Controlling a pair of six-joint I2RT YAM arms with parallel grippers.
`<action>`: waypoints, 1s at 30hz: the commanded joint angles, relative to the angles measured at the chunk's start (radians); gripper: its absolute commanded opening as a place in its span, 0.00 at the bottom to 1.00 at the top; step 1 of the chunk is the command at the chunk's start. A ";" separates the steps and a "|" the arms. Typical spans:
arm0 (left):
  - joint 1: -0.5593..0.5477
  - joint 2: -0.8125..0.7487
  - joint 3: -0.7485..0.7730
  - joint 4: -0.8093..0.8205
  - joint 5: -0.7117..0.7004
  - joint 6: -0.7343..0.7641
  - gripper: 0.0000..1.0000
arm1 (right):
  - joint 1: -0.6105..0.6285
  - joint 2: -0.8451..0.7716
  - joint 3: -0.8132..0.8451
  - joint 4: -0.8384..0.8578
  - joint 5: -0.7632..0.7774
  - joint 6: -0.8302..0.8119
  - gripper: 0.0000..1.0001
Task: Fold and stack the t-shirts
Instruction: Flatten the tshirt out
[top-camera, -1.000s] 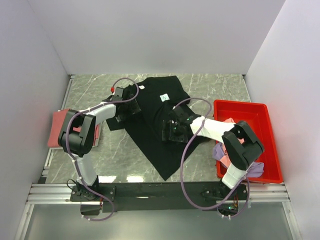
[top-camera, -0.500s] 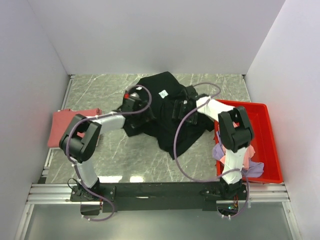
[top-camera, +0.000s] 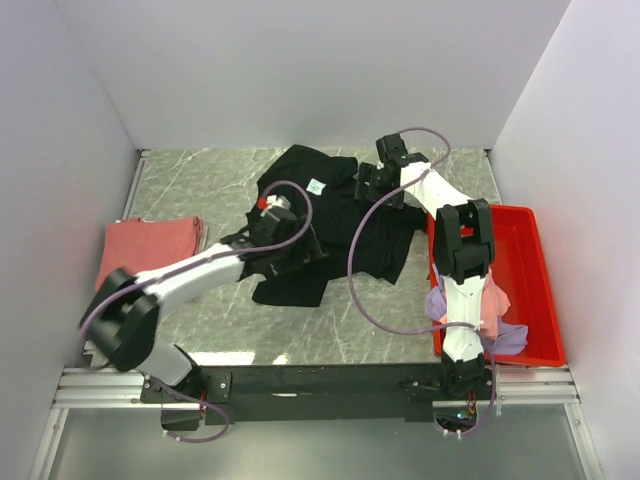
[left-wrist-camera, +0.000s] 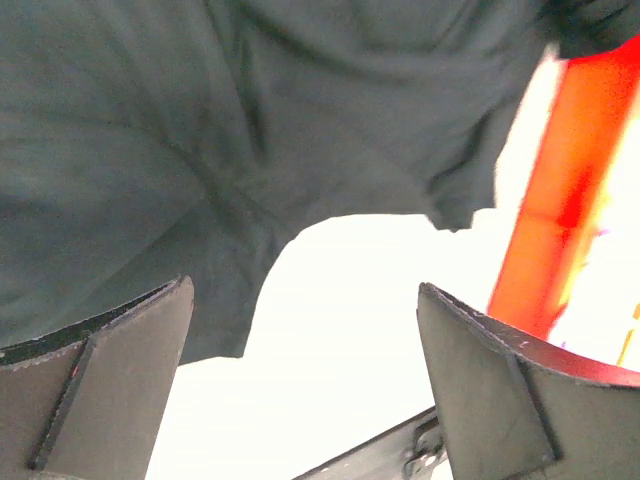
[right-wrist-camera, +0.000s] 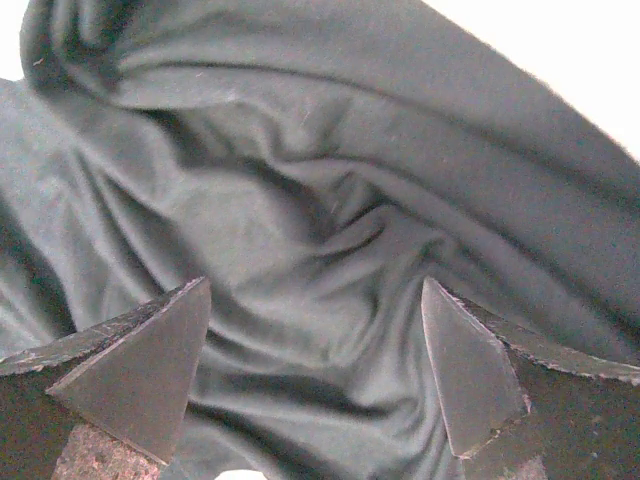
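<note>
The black shirt (top-camera: 330, 225) lies crumpled on the tabletop (top-camera: 190, 180). The left gripper (left-wrist-camera: 305, 290) and right gripper (right-wrist-camera: 316, 285) hover over it, jaws apart, gripping nothing.

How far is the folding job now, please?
Done: one salmon-red t-shirt lies folded at far left. In hand: the left gripper and right gripper, both open, hover over the crumpled black t-shirt. Left: folding it, plus the pink shirt and lavender shirt at the red bin.
</note>
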 joint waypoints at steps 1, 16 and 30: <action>0.009 -0.134 -0.008 -0.101 -0.173 -0.004 1.00 | 0.019 -0.104 0.025 -0.027 0.014 -0.050 0.92; 0.068 -0.131 -0.146 -0.083 -0.201 0.008 0.99 | 0.186 -0.539 -0.610 0.152 0.029 0.042 0.94; 0.160 0.064 0.094 -0.087 -0.284 0.098 0.99 | 0.203 -0.570 -0.675 0.117 0.155 0.048 0.95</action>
